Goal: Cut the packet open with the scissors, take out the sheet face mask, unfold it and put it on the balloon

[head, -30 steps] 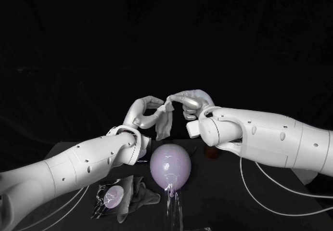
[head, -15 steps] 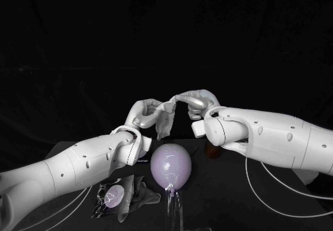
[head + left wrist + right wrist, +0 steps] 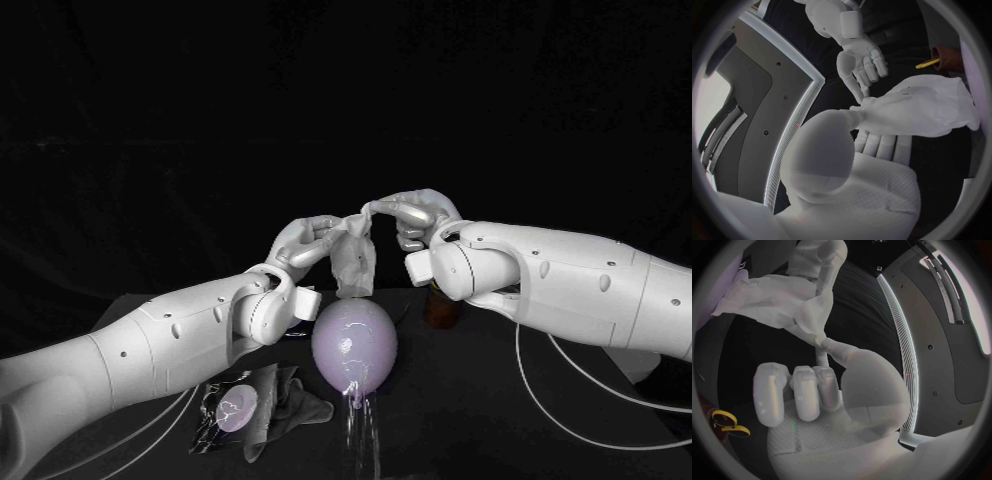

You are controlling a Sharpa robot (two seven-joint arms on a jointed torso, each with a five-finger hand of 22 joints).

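the left hand (image 3: 310, 240) and right hand (image 3: 411, 215) are standing farther apart than a second ago, and the sheet mask (image 3: 353, 265) hanging between them is now dangling straight over the balloon (image 3: 355, 345) instead of off to one side. to me that means the laying-on is about to start, though the mask is still hanging bunched and narrow, not spread out. each hand is pinching the mask's top edge, the left with its other fingers curled under. whether the mask's lower edge is touching the balloon yet, i cannot tell. the cut packet (image 3: 231, 408) is lying on the tabletop (image 3: 476, 410) beside the balloon. of the scissors (image 3: 726, 424) only yellow handles are showing; the blades are hidden.
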